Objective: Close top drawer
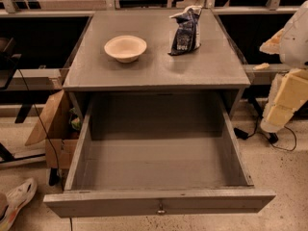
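Observation:
The top drawer (159,200) of the grey cabinet (159,69) is pulled far out toward me. It is wide, deep and empty inside. Its flat front has one small metal knob (160,209) at the centre, near the bottom edge of the view. My gripper (285,99) shows as pale yellow blocks below the white arm (296,37) at the right edge. It hangs beside the cabinet's right side, well above the open drawer and apart from it. It touches nothing that I can see.
A cream bowl (125,47) and a dark snack bag (186,30) stand on the cabinet top. A cardboard box (57,129) sits at the left of the cabinet. A shoe (17,199) lies on the floor at the lower left. Cables (281,141) run on the floor at the right.

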Tool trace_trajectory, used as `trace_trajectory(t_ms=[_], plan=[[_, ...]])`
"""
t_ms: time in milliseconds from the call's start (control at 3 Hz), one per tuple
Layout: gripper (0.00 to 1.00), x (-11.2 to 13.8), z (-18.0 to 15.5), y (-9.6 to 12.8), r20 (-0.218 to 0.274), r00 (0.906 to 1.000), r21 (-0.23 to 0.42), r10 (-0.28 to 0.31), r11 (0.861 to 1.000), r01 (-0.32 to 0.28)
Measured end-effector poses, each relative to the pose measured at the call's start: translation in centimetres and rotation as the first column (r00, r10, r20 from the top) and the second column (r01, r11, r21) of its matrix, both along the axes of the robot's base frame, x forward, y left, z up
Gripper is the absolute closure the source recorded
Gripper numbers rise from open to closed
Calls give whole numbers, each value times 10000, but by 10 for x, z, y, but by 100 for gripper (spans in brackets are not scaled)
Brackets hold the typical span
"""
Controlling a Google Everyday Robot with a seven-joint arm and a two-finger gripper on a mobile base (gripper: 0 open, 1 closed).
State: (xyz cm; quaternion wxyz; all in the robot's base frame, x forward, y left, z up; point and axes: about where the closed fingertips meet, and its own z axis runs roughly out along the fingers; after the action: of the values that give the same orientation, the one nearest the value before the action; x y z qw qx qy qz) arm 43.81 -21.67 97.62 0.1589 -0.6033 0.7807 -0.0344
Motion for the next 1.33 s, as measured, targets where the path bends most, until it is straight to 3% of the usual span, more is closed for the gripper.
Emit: trace_trajectory(t_ms=[667, 1333], plan=[[0, -2, -7, 2, -11, 9998, 41, -193, 9998, 193], [0, -38, -58, 11, -953, 9924, 626, -773, 9945, 835]])
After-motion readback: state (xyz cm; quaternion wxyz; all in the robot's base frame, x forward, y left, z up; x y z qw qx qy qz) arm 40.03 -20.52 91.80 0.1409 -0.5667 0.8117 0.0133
